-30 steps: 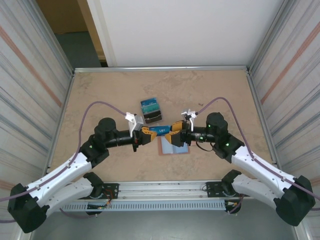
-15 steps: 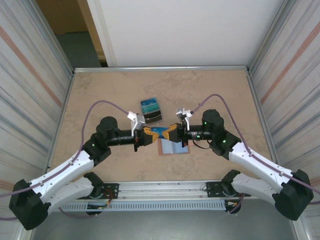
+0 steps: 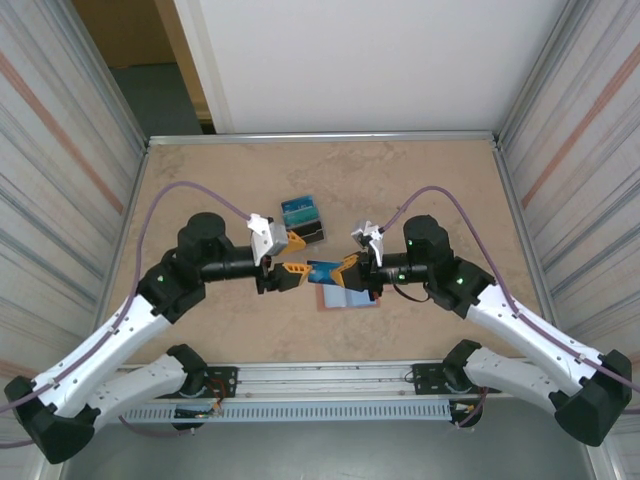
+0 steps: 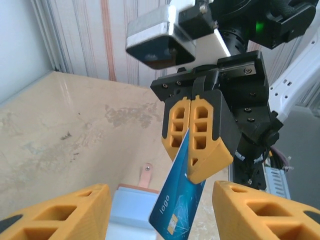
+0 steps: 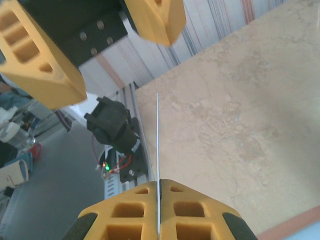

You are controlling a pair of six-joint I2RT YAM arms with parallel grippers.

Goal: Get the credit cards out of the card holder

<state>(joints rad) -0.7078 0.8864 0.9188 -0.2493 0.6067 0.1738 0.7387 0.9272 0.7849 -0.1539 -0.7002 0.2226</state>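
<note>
Partly done; one credit card (image 4: 177, 205) is being gripped clear of the card holder (image 3: 350, 298) by the right gripper (image 3: 345, 268); left gripper (image 3: 293, 256) open.

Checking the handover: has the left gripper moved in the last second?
Yes. The left gripper has opened off the card and eased up, away from the card holder.

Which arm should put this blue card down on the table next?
Right. The right pincer is shut on the credit card, holding it by one edge above the open card holder. The left pincer stands open, with its fingers clear of the card on both sides.
</note>
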